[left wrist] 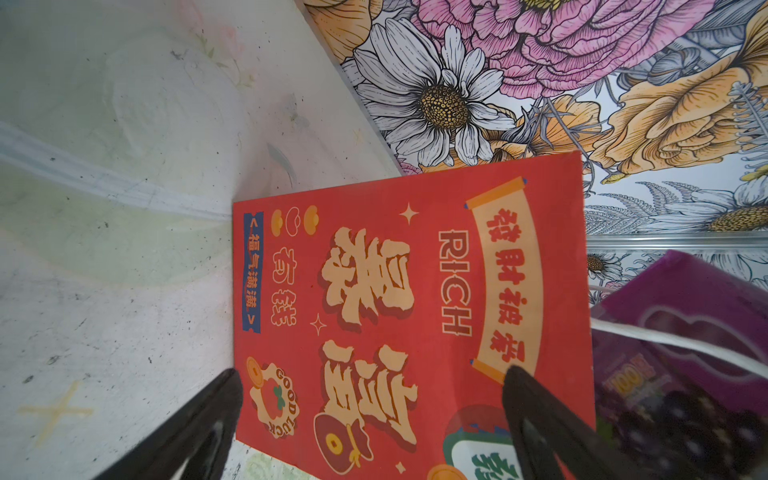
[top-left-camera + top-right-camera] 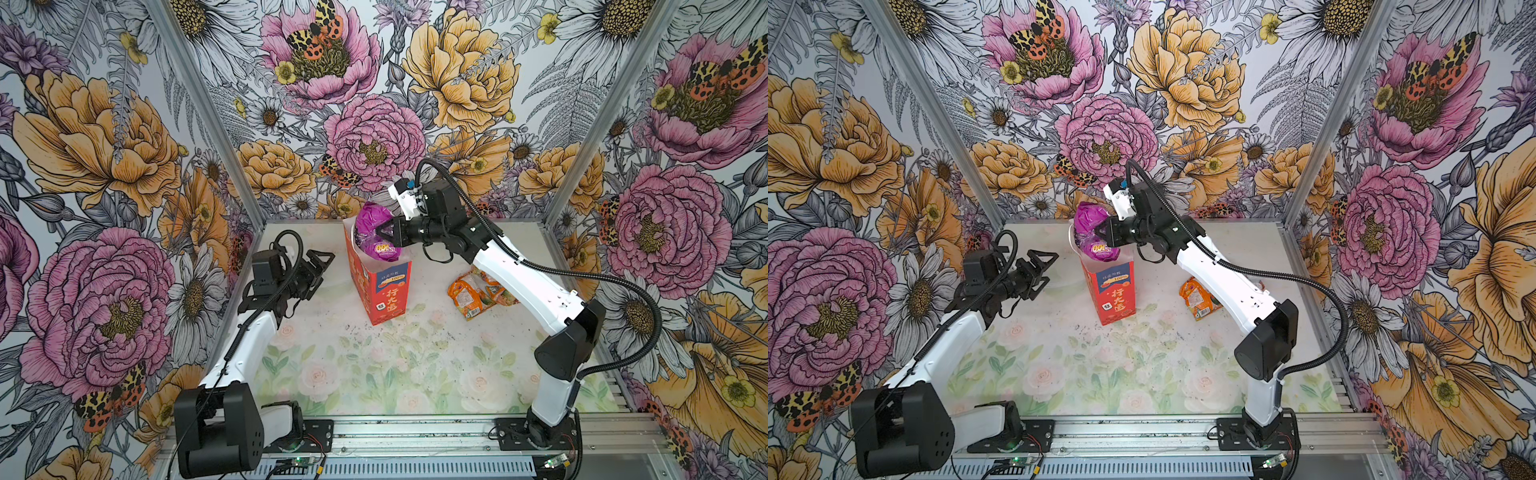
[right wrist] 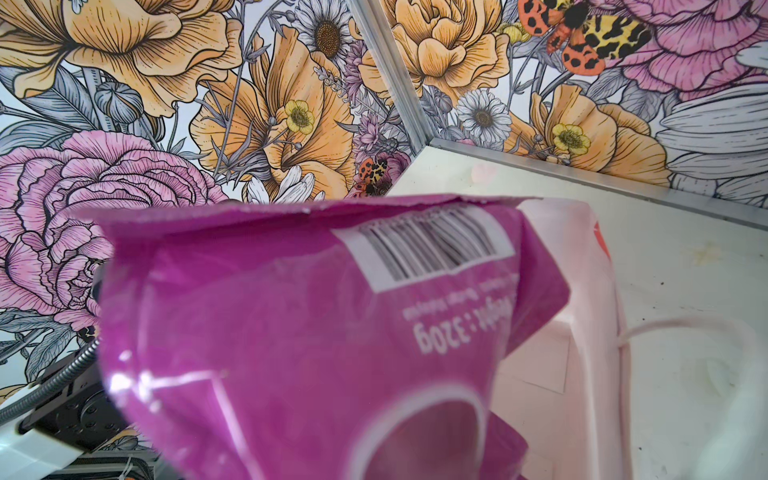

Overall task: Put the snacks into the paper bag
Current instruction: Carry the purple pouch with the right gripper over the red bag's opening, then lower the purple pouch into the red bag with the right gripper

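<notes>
Purple packet (image 3: 291,332), slick, soft, probably light: we see right gripper (image 2: 384,233) pinching its side at paper bag (image 2: 386,291) mouth; left gripper (image 2: 322,270) wide

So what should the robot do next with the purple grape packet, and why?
Probably lower it a little deeper into the bag before letting go. The right jaws are shut on the purple grape packet, which sits in the mouth of the red paper bag with most of it above the rim. Released now, it might tip out.
</notes>
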Motion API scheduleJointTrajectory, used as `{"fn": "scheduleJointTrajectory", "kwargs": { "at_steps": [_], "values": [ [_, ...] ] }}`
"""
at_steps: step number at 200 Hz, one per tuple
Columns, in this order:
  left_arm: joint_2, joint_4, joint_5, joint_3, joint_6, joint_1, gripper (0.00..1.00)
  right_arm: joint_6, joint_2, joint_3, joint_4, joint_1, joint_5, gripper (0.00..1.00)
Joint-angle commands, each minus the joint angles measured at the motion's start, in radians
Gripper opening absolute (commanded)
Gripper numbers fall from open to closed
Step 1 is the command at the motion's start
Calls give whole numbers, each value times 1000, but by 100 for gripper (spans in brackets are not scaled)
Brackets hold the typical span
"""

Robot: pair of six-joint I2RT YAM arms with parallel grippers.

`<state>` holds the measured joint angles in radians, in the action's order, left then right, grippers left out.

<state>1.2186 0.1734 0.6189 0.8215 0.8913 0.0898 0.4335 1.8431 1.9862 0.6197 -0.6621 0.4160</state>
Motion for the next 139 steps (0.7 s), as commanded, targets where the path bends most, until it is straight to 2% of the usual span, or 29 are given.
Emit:
{"fn": "scheduleJointTrajectory", "kwargs": {
  "at_steps": [1, 139],
  "values": [
    [-11, -31, 24, -15, 3, 9, 99, 2, -36, 20, -81, -11, -8, 0],
    [-7, -37, 32, -16, 3, 11, 99, -12, -18, 25, -34, -16, -23, 0]
  ]
}}
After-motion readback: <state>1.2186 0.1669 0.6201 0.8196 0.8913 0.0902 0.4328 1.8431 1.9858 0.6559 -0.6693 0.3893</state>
